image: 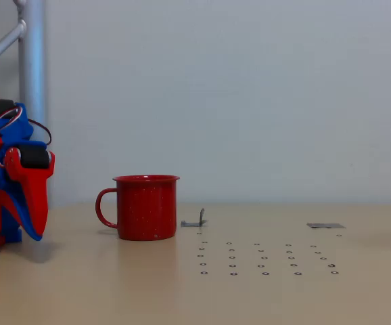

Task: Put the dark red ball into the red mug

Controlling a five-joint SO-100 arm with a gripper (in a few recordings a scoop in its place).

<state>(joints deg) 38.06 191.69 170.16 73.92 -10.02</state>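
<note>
Bright red speckled enamel mug (147, 207) is seen upright on the beige worktop (263, 298).
Gripper (33, 227) is shut and empty; a rigid, slippery mug is judged.

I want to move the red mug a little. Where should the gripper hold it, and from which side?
Probably the rolled rim of the red mug, gripped from above: it stands upright, its mouth free. The loop handle points left in the fixed view, toward the gripper, so that is a second option.
</note>
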